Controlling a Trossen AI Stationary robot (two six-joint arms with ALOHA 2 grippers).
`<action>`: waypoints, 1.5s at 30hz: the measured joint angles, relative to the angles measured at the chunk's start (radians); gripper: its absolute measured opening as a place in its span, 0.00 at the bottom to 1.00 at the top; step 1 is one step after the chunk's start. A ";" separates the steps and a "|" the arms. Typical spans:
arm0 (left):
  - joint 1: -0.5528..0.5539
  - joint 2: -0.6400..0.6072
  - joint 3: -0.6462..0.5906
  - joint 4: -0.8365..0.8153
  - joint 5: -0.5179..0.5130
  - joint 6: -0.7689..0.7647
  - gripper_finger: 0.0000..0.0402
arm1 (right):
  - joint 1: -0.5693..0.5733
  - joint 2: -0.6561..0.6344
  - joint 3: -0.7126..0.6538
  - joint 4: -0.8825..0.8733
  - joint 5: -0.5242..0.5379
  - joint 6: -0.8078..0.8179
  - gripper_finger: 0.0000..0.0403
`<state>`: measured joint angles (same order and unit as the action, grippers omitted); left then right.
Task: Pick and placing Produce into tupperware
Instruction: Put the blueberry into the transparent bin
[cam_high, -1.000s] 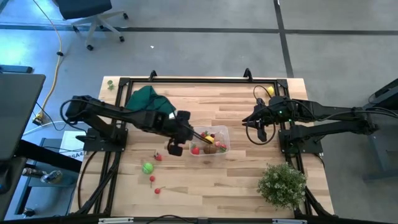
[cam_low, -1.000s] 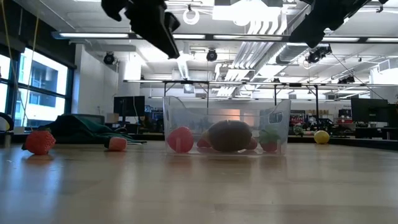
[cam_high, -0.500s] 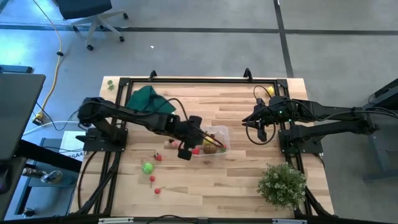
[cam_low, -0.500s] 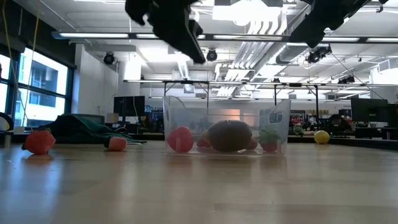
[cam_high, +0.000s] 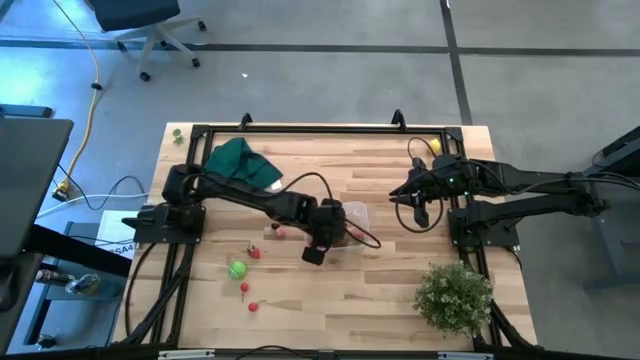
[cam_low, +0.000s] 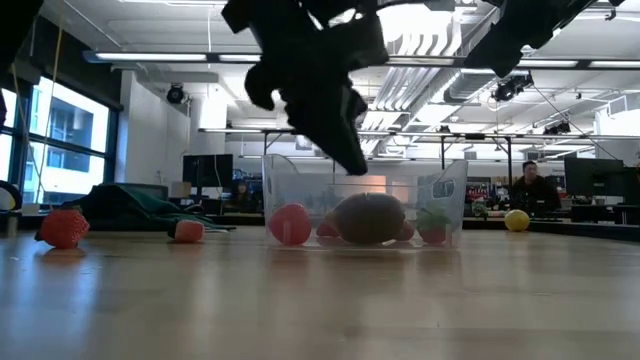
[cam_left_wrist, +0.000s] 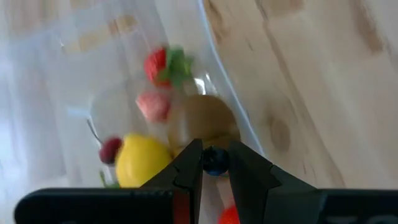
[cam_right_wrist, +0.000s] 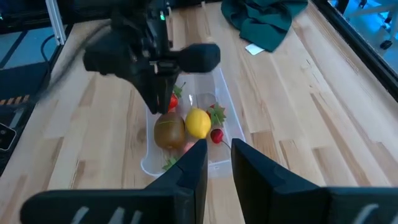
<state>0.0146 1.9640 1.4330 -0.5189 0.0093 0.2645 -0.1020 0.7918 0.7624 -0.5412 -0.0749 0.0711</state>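
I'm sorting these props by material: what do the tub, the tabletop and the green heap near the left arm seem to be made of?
The tub looks like clear, glossy plastic: the produce shows through its walls. The tabletop seems to be pale wood planks with visible grain and a matte finish. The green heap appears to be soft cloth, rumpled into folds.
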 joint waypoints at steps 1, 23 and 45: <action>0.004 0.001 0.000 -0.019 0.007 0.001 0.14 | 0.000 0.000 0.000 0.002 0.000 0.000 0.15; 0.038 -0.001 0.005 -0.005 0.024 -0.007 0.14 | 0.000 0.000 0.000 -0.001 0.000 0.000 0.15; 0.038 -0.001 0.004 -0.007 0.024 0.000 0.14 | 0.000 0.000 0.000 -0.001 0.000 0.000 0.15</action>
<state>0.0525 1.9625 1.4372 -0.5255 0.0338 0.2646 -0.1020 0.7918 0.7624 -0.5419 -0.0746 0.0711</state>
